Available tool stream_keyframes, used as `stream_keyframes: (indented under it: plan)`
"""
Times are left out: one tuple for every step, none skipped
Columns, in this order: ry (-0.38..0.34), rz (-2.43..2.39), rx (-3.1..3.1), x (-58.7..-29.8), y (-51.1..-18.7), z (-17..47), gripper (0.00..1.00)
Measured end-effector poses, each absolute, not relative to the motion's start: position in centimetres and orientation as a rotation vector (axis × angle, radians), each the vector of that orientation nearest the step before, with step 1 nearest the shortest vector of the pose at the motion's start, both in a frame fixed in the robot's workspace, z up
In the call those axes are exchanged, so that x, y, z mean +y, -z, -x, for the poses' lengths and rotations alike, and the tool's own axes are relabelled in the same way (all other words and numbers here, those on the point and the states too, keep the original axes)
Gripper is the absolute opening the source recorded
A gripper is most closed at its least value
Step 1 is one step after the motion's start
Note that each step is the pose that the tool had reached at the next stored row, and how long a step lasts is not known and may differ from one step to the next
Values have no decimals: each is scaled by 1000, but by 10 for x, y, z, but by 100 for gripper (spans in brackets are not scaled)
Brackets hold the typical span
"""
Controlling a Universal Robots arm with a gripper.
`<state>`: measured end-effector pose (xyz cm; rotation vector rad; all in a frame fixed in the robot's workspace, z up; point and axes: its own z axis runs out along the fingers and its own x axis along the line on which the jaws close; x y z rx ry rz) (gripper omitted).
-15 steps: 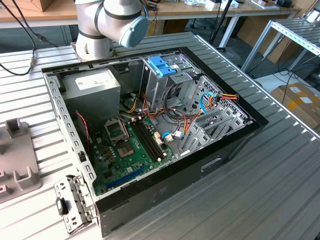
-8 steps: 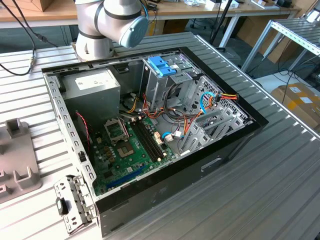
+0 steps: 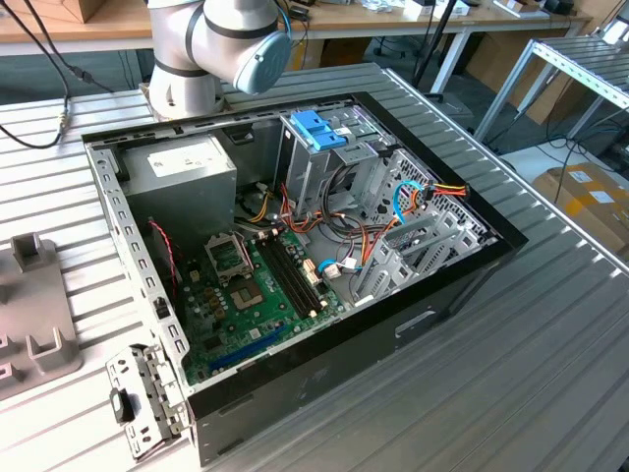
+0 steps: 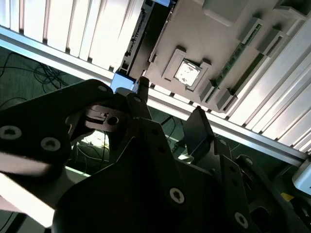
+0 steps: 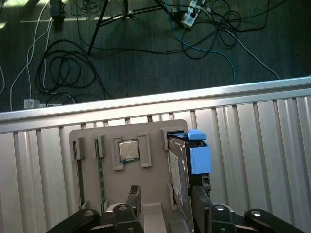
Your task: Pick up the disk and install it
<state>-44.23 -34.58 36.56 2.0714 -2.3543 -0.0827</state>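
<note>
Two fingers of the tool stood apart, gripping nothing, just over the disk, which sat on edge in a grey holder on the counter (beside a processor chip). One finger looked lined up over its blue frame; lowering could strike it.

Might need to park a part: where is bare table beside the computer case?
Free: the ribbed table on the exterior view's right of the computer case, out to its edge. Crowded: the exterior view's left, where a grey holder and a metal bracket lie; inside the case, cables fill the gaps.
</note>
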Motion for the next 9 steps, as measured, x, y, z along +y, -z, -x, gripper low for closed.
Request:
stream_keyframes:
  plan:
    - [83, -2071, -2354, -346, -366, 442, 55]
    - [83, -2071, -2354, -346, -366, 442, 62]
    - [83, -2071, -2354, -346, -366, 442, 62]
    - [83, -2071, -2354, -346, -366, 442, 62]
    - [83, -2071, -2354, -346, -366, 442, 62]
    - [83, -2071, -2354, -346, -366, 442, 62]
    - [83, -2071, -2354, -346, -365, 442, 62]
    - [83, -2071, -2355, -345, -365, 442, 62]
    - [83, -2071, -2354, -345, -365, 442, 62]
